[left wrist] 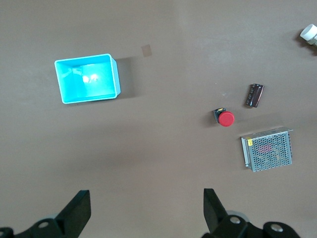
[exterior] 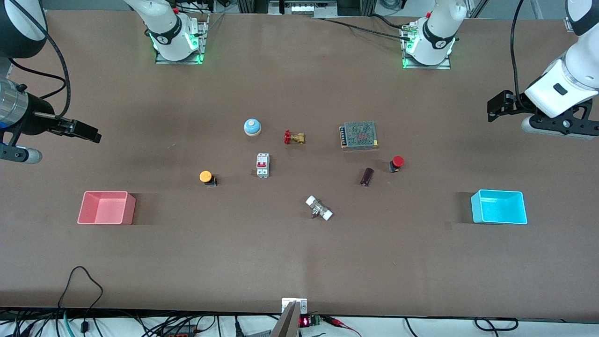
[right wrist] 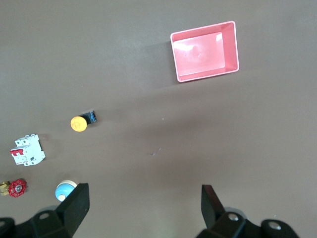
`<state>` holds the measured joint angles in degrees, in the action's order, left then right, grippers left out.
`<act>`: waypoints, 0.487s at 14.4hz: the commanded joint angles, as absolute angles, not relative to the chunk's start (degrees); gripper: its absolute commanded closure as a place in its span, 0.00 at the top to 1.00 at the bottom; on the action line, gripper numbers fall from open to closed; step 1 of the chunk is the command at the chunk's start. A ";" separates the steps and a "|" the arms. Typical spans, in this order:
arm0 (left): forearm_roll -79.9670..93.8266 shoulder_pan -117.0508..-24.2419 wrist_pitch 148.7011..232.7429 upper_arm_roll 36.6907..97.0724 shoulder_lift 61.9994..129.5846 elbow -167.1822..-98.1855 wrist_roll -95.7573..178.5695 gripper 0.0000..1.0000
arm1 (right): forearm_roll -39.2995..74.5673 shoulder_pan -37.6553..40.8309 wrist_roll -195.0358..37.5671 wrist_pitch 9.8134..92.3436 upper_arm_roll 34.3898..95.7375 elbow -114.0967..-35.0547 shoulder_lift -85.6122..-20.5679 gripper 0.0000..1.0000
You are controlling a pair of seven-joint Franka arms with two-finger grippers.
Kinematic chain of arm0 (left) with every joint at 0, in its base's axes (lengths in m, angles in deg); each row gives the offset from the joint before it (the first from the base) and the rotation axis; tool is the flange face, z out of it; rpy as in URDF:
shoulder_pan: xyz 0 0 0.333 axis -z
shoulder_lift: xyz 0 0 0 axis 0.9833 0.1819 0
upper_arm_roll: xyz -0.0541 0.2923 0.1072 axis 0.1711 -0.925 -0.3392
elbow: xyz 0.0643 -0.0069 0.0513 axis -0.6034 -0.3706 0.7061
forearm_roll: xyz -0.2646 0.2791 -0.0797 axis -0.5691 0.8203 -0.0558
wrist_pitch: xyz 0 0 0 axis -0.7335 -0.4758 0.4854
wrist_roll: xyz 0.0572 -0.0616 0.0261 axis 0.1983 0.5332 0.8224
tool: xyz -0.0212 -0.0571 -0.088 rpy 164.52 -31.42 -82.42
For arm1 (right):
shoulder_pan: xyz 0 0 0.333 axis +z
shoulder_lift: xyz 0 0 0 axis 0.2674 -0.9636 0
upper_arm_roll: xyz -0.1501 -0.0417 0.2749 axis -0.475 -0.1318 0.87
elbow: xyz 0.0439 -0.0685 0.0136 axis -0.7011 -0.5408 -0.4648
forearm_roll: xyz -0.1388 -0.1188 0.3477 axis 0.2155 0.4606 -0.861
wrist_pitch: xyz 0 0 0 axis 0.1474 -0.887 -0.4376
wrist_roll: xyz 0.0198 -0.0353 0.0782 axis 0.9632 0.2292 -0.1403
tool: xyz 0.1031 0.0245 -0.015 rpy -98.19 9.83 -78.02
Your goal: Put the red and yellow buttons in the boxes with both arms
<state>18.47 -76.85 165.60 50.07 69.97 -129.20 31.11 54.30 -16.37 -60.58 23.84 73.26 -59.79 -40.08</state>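
Note:
The red button (exterior: 398,162) (left wrist: 226,119) stands on the brown table toward the left arm's end. Toward the right arm's end stands the yellow button (exterior: 206,176) (right wrist: 78,123). An empty cyan box (exterior: 499,208) (left wrist: 88,78) sits near the left arm's end of the table, nearer the front camera than the red button. An empty salmon-pink box (exterior: 105,210) (right wrist: 204,51) sits likewise near the right arm's end. My left gripper (exterior: 491,110) (left wrist: 146,198) hangs open over bare table, holding nothing. My right gripper (exterior: 95,136) (right wrist: 144,193) is open too, high above the table, with nothing in it.
Between the buttons lie a pale-blue bell (exterior: 252,127), a brass valve with a red handle (exterior: 294,137), a white circuit breaker (exterior: 263,165), a metal mesh power supply (exterior: 359,135), a dark cylinder (exterior: 367,176) and a white-capped fitting (exterior: 319,208).

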 commanded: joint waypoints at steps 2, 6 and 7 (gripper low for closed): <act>17.33 -76.27 164.44 49.35 70.35 -127.98 30.03 1.00 | 53.16 -16.83 -61.31 23.61 73.59 -59.84 -39.73 1.00; 17.33 -76.27 164.44 49.35 70.35 -127.89 30.30 1.00 | 53.07 -16.83 -61.22 23.70 73.68 -59.93 -39.73 1.00; 17.33 -76.27 164.44 49.35 70.35 -127.98 30.38 1.00 | 53.07 -16.83 -61.22 23.79 74.11 -60.10 -39.91 1.00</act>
